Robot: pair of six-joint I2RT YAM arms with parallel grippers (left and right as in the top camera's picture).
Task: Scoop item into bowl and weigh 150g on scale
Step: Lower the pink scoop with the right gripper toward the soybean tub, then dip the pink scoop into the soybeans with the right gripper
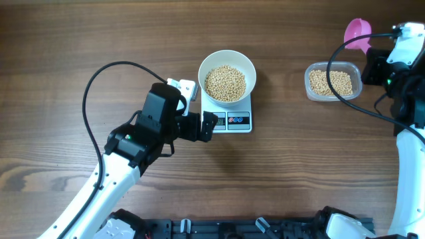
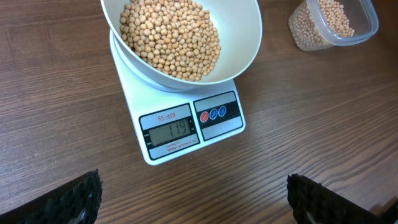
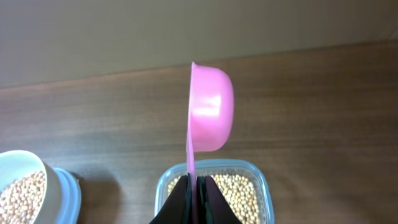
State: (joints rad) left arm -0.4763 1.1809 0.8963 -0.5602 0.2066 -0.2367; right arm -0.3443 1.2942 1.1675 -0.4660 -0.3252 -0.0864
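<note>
Mid-refill: scale (image 2: pixel 186 124) reads 119 under bowl (image 1: pixel 227 78). Right gripper (image 3: pixel 193 194) pinching pink scoop (image 3: pixel 210 107) over tub (image 1: pixel 333 81). Left gripper (image 1: pixel 210 124) spread, idle. Next: dip, small scoop of beans (image 2: pixel 171 38).

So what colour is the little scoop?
Pink: the small pink plastic scoop, pinched in the right hand, shows best in the right wrist view.

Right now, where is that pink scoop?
The pink scoop is at the far right of the overhead view, pinched by its handle in the right gripper, tipped on its side just past the clear tub of beans.
</note>
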